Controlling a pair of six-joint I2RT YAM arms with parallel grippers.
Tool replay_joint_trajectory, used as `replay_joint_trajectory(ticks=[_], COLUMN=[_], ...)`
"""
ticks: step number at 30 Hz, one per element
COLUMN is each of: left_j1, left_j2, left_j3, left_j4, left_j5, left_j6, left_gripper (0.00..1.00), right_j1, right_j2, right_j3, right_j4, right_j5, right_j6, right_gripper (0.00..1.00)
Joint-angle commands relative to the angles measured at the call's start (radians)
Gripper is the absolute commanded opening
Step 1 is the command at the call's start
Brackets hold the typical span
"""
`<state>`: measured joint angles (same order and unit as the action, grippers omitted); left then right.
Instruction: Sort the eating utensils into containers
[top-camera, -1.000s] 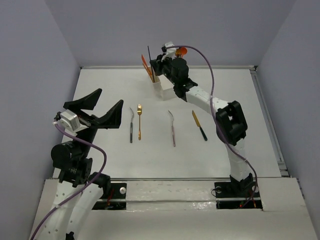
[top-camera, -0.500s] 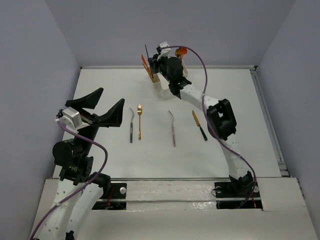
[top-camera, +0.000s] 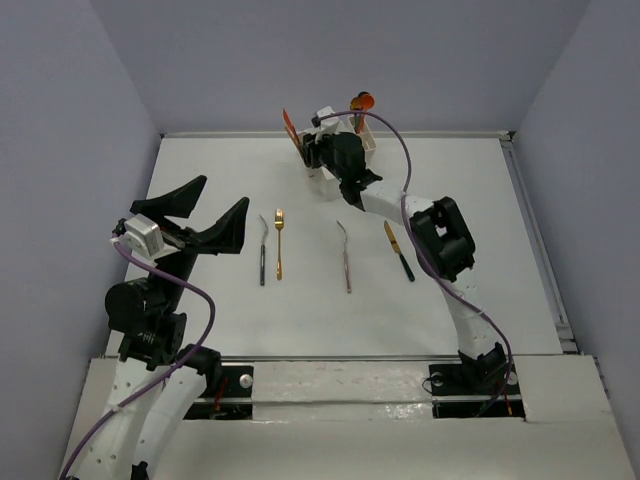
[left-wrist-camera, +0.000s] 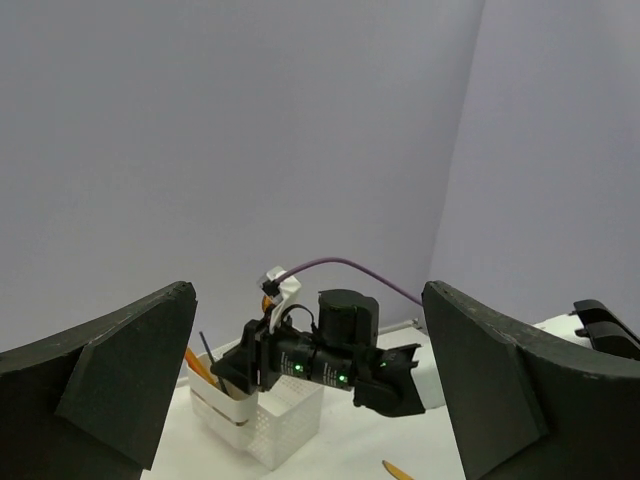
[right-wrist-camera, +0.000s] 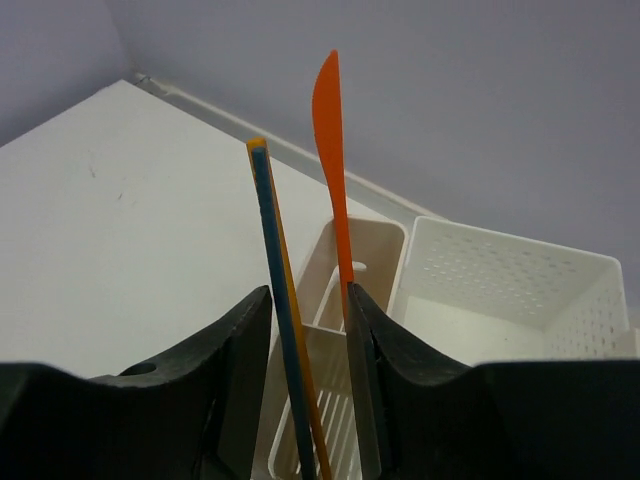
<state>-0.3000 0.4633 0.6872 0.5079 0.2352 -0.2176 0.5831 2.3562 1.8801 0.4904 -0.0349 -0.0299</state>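
The right gripper (right-wrist-camera: 307, 295) was pinched shut over the white box (right-wrist-camera: 510, 275) a second ago. Now its fingers stand partly apart, and the arm has slid a little to the left along the far edge of the desk (top-camera: 480, 200). I read that as a release: a piece has just gone into the narrow compartment and this delivery is done (which of the two pieces between the fingers it was, I cannot tell). In the right wrist view the fingers straddle that compartment. An orange knife (right-wrist-camera: 335, 190) and a teal piece (right-wrist-camera: 272, 260) rise in the gap, and neither looks pinched. Both stand close to upright with the long axis vertical and the lower end down in the slot. The knife's blade tip points up and the teal piece leans slightly left at its top. An orange spoon (top-camera: 360, 100) also stands in the box, bowl upward. Four pieces still lie flat near the middle of the desk: a black-handled silver piece (top-camera: 262, 255), a gold fork (top-camera: 279, 245), a purple-handled piece (top-camera: 346, 265) and a gold-bladed knife (top-camera: 398, 250). All four have the long axis running near to far with the working end toward the box, and the knife is slightly slanted. So the sort looks roughly half finished. The left gripper (top-camera: 220, 195) hangs raised over the desk's left side, fingers spread wide and holding nothing.
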Motion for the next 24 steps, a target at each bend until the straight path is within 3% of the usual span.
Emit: replay_joint_trajectory(ticks=[1,9,18,24], left_j1=[-0.004,-0.004,0.006,0.006], left_j2=[0.005,0.002,-0.025,-0.034], left_j3=[0.029,0.028,0.025,0.025], left_j4=[0.054,0.054,0.054,0.054], left_j5=[0.009,0.009,0.021,0.021], left_j6=[0.009,0.007,0.004,0.001], left_gripper=[0.99,0.99,0.99,0.99], right_j1=[0.000,0.000,-0.009,-0.055], right_j2=[-0.152,-0.415,-0.669,-0.785], right_j3=[-0.035,-0.301,-0.585,-0.739], right_j4=[0.109,0.081,-0.713,-0.935], right_j5=[-0.017,0.030,0.325,0.349], right_j6=[-0.001,0.082,0.203,0.242], right_gripper=[0.42,0.42,0.40,0.46])
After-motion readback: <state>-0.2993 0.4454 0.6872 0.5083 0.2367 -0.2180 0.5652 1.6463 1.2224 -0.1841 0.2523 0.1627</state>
